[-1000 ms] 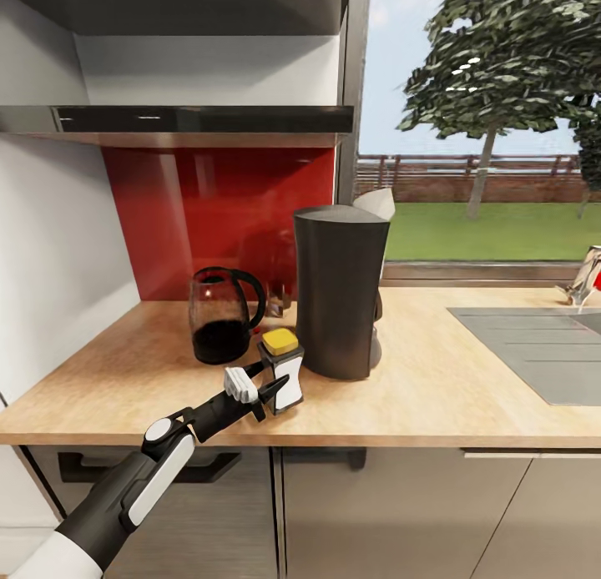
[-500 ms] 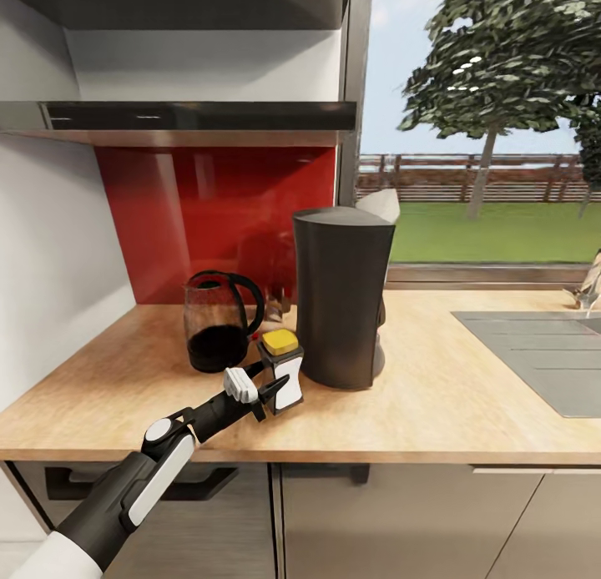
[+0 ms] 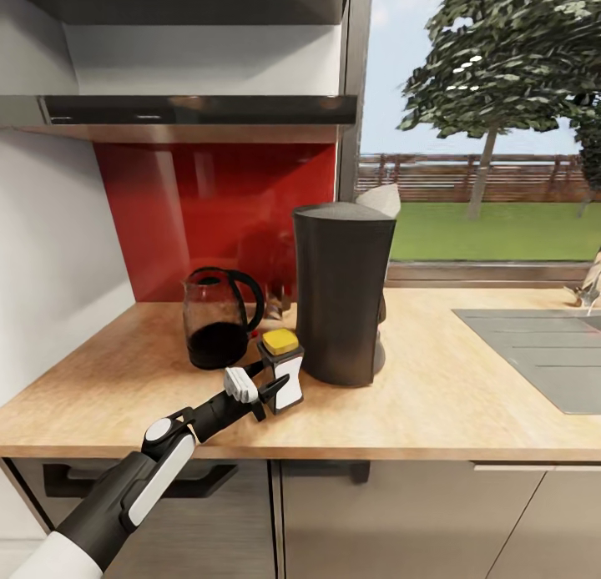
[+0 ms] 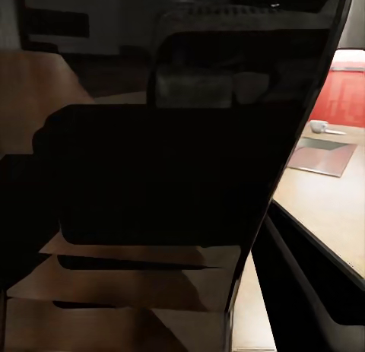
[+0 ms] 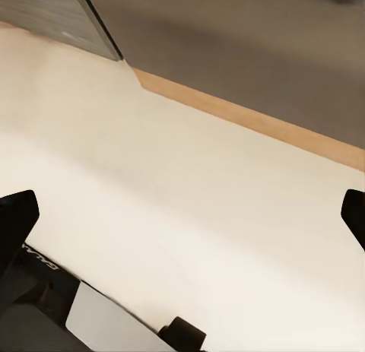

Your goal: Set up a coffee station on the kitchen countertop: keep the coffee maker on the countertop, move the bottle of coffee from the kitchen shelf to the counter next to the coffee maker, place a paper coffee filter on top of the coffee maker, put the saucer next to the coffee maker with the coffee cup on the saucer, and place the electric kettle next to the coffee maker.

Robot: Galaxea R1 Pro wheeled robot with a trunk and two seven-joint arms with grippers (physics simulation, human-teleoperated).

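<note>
The left claw (image 3: 269, 390) pinches the coffee bottle (image 3: 282, 370), which is held above the counter (image 3: 467, 412) just in front of the coffee maker (image 3: 340, 294). The kettle (image 3: 219, 319) stands beside them. A paper filter (image 3: 381, 200) shows on the maker. The right claw (image 5: 182, 215) is spread wide.

paper filter (image 3: 380, 200) mostly hidden behind coffee maker (image 3: 340, 294), sink (image 3: 534, 349) cut by frame edge
</note>
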